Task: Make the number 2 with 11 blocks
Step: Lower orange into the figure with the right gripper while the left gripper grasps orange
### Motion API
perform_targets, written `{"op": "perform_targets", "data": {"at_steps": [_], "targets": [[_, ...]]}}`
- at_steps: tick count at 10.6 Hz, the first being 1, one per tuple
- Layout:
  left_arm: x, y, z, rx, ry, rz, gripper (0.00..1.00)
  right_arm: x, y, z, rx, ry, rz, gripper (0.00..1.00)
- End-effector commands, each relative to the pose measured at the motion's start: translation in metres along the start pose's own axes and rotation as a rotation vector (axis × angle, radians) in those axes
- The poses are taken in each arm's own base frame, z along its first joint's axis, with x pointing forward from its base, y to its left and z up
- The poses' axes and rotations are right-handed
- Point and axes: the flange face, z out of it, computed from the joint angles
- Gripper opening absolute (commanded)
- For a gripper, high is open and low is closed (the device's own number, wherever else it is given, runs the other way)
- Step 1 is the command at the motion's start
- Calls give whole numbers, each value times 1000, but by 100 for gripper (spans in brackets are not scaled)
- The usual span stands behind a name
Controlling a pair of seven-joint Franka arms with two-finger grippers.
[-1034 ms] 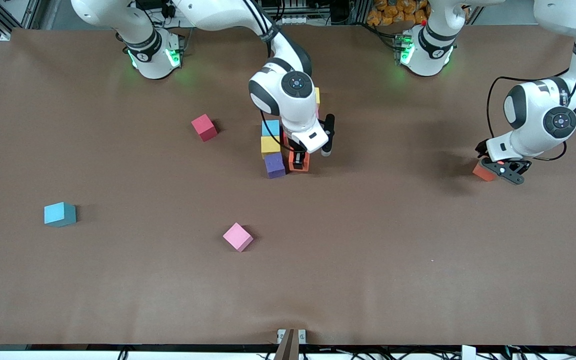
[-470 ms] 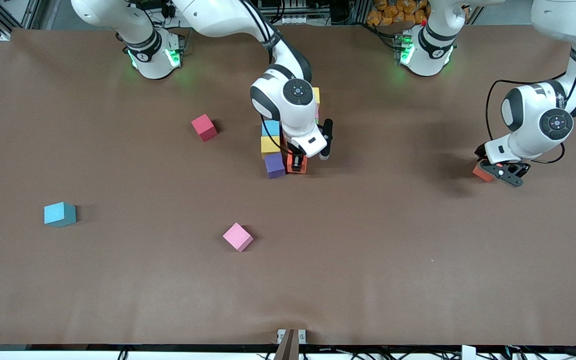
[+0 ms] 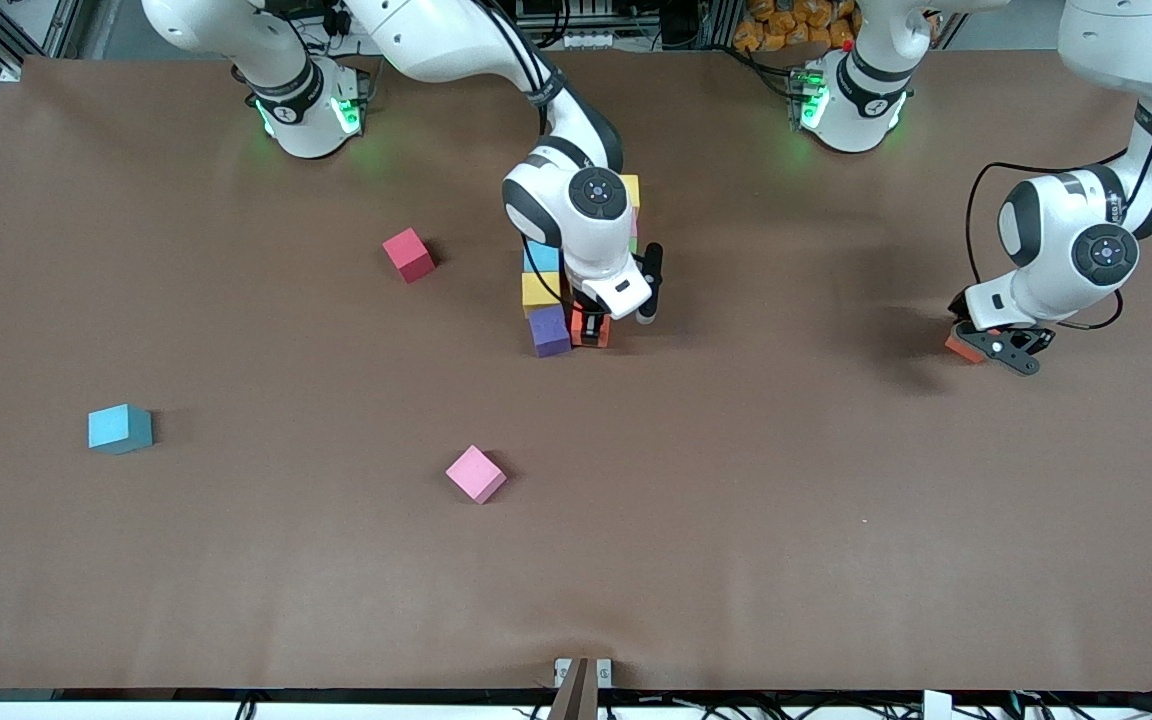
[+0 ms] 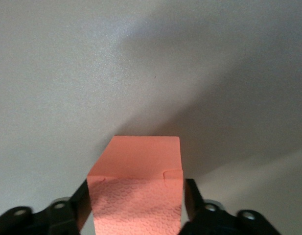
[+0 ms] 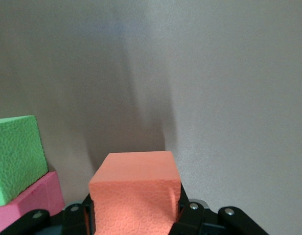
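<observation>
Right gripper, pinching an orange block, should seat it flush beside the purple block; left gripper is closing around another orange block.

The right arm's wrist covers much of the block cluster mid-table, so the shape built so far can't be read. A yellow block peeks out at the wrist's edge, a sliver only. The orange block under the right gripper shows just its edges. At the left arm's end, the left gripper hides most of another orange block. In the right wrist view, a green block and a pink block run off the frame's edge.
</observation>
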Motion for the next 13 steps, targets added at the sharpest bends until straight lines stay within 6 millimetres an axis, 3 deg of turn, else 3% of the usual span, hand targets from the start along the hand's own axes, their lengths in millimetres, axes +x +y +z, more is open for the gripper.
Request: {"op": "perform_targets", "data": {"at_steps": [1, 3, 10, 13], "targets": [[5, -6, -4, 10, 23, -7, 29, -1, -3, 5, 14, -9, 15, 54], [7, -8, -10, -4, 51, -57, 21, -3, -3, 8, 18, -14, 18, 54], [58, -14, -50, 0, 165, -117, 20, -6, -4, 12, 17, -14, 11, 54], [70, -24, -56, 18, 178, -150, 20, -8, 2, 9, 14, -7, -80, 54]]}}
